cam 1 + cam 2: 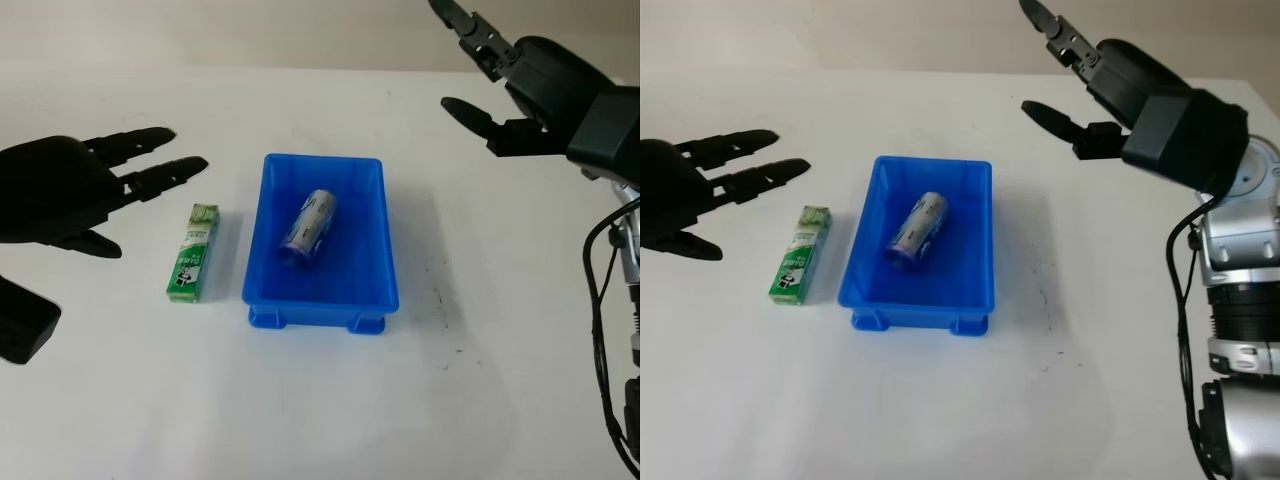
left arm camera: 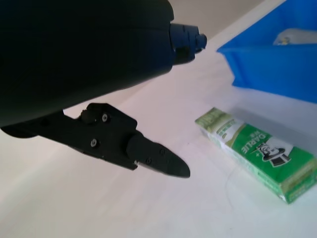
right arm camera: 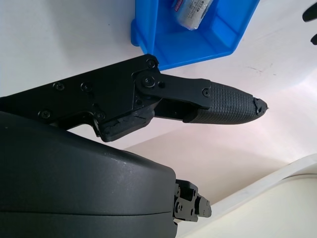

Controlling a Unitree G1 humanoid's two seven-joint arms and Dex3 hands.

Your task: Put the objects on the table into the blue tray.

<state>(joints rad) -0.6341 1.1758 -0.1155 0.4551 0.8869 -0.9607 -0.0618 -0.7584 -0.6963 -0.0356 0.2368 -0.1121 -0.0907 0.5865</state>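
One object, a can (image 1: pixel 307 227), already lies in the blue tray (image 1: pixel 372 240) at frame center. The green box (image 1: pixel 193 252) remains on the desk (image 1: pixel 320 400) just left of it. Left hand (image 1: pixel 60 190) hovers open at left; right hand (image 1: pixel 520 80) open, upper right.

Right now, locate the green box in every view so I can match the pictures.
Left eye view: green box lies on the table just left of the blue tray.
Right eye view: green box, again left of the tray.
Left wrist view: box lies close by, the tray's corner beyond it.
Right wrist view: not in it.
Shared landmark: the blue tray.
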